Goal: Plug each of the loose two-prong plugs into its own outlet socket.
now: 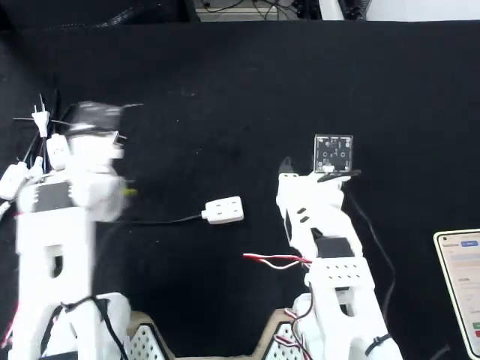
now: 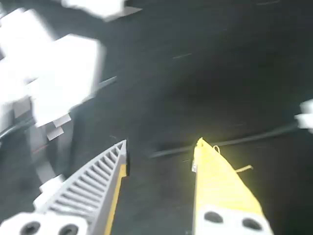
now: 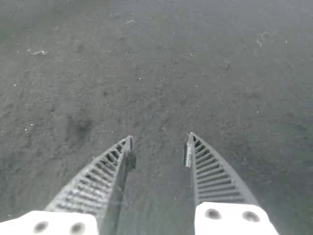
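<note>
- My left tool (image 2: pixel 161 144) is released, fingers spread above the dark desk (image 1: pixel 225 90) and grasping nothing. A black cable (image 2: pixel 244 139) runs just past its tips.
- My right tool (image 3: pixel 157 142) is likewise released, over bare desk right of centre.
- The loose plugs (image 1: pixel 41 122) sit bunched at the far left, prongs up I think, though they are blurred. The outlet socket (image 1: pixel 223 210) lies mid-desk, well apart from them.
- Risk: the socket looks unanchored, so a pushed plug may shove it away, and snagging the cable would drag it.
</note>
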You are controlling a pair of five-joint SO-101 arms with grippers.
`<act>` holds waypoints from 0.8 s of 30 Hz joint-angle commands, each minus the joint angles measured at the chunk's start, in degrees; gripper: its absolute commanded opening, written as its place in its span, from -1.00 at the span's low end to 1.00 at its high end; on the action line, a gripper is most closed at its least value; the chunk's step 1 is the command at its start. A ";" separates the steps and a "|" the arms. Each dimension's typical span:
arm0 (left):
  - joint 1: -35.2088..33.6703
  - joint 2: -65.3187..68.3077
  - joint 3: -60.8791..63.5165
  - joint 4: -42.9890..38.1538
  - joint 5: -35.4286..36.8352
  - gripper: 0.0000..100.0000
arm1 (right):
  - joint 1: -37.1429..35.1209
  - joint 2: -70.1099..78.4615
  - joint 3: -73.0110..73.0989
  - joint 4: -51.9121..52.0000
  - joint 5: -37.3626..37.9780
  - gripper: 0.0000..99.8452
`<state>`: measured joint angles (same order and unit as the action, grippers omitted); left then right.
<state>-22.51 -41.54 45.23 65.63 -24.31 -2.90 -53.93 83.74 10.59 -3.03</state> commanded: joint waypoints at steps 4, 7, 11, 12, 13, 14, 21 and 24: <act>-20.88 9.23 -7.60 -3.34 -13.54 -0.55 | 0.79 -0.13 -2.59 -1.23 0.00 -0.67; -24.75 16.62 -12.18 -4.48 -18.64 -0.55 | 0.79 -0.13 -2.51 -1.23 0.00 -0.67; -28.09 25.41 -20.62 -4.40 -24.26 -0.55 | 0.79 -0.13 -2.51 -1.14 0.00 -0.67; -28.70 27.43 -22.73 -4.40 -25.58 -0.55 | 0.79 -0.13 -2.51 -1.14 0.00 -0.67; -29.41 29.27 -24.75 -4.40 -26.81 -0.55 | 0.79 -0.13 -2.51 -1.14 0.00 -0.67; -29.93 31.03 -26.59 -4.40 -27.96 -0.55 | 0.79 -0.13 -2.42 -1.14 0.00 -0.67; -30.90 41.41 -34.68 -4.40 -33.85 -0.56 | 0.79 -0.13 -2.42 -1.14 0.00 -0.67; -30.90 45.01 -36.97 -4.40 -35.60 -0.56 | 0.79 -0.13 -2.42 -1.14 0.00 -0.67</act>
<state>-52.92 1.98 13.32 61.93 -57.98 -2.90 -53.93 83.74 10.59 -2.95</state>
